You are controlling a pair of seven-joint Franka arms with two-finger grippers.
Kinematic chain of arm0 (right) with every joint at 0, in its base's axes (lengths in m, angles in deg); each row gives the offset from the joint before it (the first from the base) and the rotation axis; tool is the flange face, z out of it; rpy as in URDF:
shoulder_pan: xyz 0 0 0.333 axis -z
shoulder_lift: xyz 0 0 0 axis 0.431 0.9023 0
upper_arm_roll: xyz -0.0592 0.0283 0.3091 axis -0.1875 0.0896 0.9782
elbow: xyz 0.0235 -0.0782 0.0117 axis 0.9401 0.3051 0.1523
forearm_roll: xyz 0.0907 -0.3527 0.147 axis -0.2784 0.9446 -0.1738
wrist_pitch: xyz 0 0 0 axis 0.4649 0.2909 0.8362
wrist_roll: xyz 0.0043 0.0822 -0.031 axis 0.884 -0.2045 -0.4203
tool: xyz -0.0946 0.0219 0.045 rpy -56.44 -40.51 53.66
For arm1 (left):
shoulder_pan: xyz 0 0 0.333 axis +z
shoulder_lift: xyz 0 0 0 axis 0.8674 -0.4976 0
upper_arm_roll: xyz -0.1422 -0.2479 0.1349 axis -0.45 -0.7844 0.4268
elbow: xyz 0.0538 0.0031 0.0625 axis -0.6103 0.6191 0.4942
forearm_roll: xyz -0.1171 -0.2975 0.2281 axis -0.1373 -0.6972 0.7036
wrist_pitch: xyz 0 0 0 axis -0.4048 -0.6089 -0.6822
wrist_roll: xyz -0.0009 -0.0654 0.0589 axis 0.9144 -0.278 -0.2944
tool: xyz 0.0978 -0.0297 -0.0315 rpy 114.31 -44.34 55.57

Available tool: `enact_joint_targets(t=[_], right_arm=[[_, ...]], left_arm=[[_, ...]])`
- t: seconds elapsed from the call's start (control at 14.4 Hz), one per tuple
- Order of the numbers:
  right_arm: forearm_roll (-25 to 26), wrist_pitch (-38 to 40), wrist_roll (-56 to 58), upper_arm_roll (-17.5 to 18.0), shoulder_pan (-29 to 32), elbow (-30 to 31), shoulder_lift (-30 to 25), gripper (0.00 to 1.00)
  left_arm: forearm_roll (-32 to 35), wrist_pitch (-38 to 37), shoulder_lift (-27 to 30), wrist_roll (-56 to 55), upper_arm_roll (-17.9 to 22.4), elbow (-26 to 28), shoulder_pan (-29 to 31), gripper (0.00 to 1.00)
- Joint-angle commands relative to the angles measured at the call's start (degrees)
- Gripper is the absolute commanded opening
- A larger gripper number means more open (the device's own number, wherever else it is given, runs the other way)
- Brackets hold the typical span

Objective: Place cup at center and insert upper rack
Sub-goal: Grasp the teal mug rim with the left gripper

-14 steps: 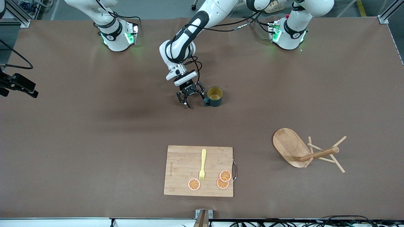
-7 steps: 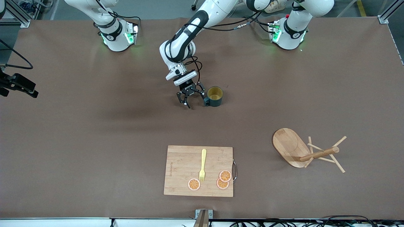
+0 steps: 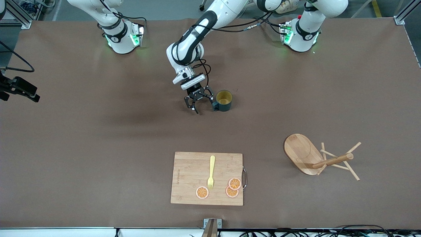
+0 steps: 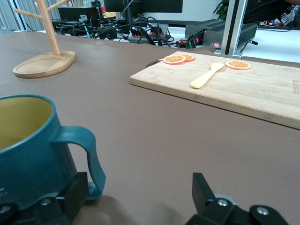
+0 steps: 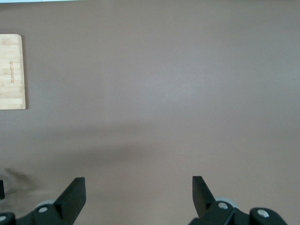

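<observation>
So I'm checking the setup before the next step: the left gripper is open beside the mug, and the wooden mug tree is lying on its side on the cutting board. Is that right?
Not quite. The mug tree stands upright on the bare table, apart from the cutting board, toward the left arm's end; the front view shows it. The left gripper is indeed open beside the mug.

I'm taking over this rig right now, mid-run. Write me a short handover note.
Left gripper: open, low beside the cup's handle, holding nothing.
Right gripper: open, empty, waiting above bare table.
Cup: upright, about mid-table.
Upper rack: mug tree standing toward the left arm's end, nearer the front camera than the cup.
Done: cup looks placed.
Left: pick up and insert the rack.
</observation>
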Motion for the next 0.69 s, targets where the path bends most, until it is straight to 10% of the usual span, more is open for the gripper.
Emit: enact_joint_targets(t=[0.0, 0.62], right_arm=[[1.2, -0.5, 0.5, -0.2, -0.4, 1.2, -1.4, 1.00], [0.8, -0.5, 0.4, -0.2, -0.4, 1.1, -1.4, 1.00]], left_arm=[[0.9, -0.5, -0.9, 1.5, 1.5, -1.4, -0.3, 0.98], [0.9, 1.0, -1.3, 1.5, 2.3, -1.4, -0.1, 0.98]])
